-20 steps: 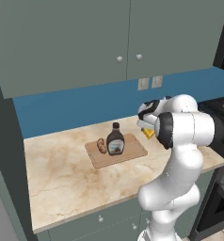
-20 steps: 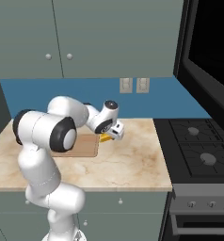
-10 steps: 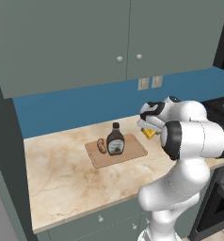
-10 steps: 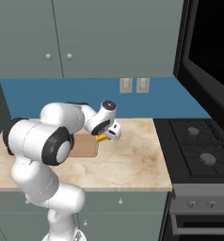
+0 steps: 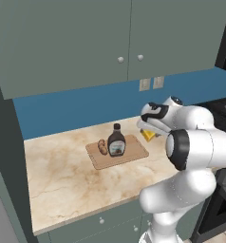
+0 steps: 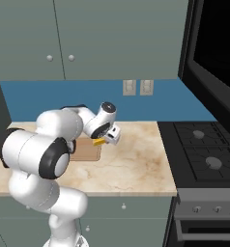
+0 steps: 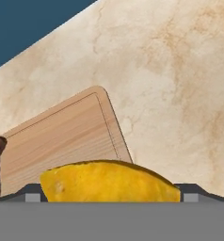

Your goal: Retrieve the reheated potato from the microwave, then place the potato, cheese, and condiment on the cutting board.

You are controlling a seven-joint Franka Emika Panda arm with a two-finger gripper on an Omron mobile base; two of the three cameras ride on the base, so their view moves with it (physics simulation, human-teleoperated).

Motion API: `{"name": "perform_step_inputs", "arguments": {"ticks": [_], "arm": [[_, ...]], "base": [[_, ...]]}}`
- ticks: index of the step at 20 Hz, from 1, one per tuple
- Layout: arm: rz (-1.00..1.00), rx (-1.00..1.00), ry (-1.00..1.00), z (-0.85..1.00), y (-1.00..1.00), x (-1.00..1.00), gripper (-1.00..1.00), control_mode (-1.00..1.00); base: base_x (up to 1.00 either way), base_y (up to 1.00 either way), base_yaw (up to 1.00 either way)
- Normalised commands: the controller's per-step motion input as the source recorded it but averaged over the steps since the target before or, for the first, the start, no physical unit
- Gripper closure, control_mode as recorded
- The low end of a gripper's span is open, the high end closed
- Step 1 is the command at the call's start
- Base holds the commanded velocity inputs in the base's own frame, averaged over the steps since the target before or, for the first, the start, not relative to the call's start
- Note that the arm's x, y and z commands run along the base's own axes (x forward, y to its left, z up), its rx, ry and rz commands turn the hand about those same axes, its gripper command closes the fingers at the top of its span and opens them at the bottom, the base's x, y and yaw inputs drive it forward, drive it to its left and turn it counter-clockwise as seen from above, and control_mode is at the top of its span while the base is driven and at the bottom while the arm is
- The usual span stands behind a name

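End effector [image 6: 108, 140]: spread wide around the cheese [image 7: 109, 181], just off the board [image 5: 117, 151]
Change: arm swung nearer
Board: potato [image 5: 102, 146], bottle [image 5: 116, 140] set
Left: cheese

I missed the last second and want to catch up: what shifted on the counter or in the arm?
The arm's elbow swung toward the camera while the tool stayed low around the cheese, beside the cutting board. Potato and condiment bottle remain on the board, unmoved.
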Motion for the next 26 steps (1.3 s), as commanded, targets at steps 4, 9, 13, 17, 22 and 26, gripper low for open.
{"name": "perform_step_inputs", "arguments": {"ticks": [4,9,13,17,22,26], "arm": [[0.0,0.04,0.12,0.01,0.2,-0.04,1.0,-1.0],[0.0,0.03,0.13,0.0,0.16,-0.06,1.0,-1.0],[0.0,0.02,0.16,0.0,0.17,-0.05,1.0,-1.0],[0.0,0.01,0.19,-0.04,0.15,-0.09,1.0,-1.0],[0.0,0.0,0.11,-0.14,0.19,-0.08,1.0,-1.0],[-0.02,0.0,0.06,-0.18,0.09,0.0,1.0,-1.0]], "base": [[0.0,0.0,0.0],[0.0,0.0,0.0],[0.0,0.0,0.0],[0.0,0.0,0.0],[0.0,0.0,0.0],[0.0,0.0,0.0]]}}
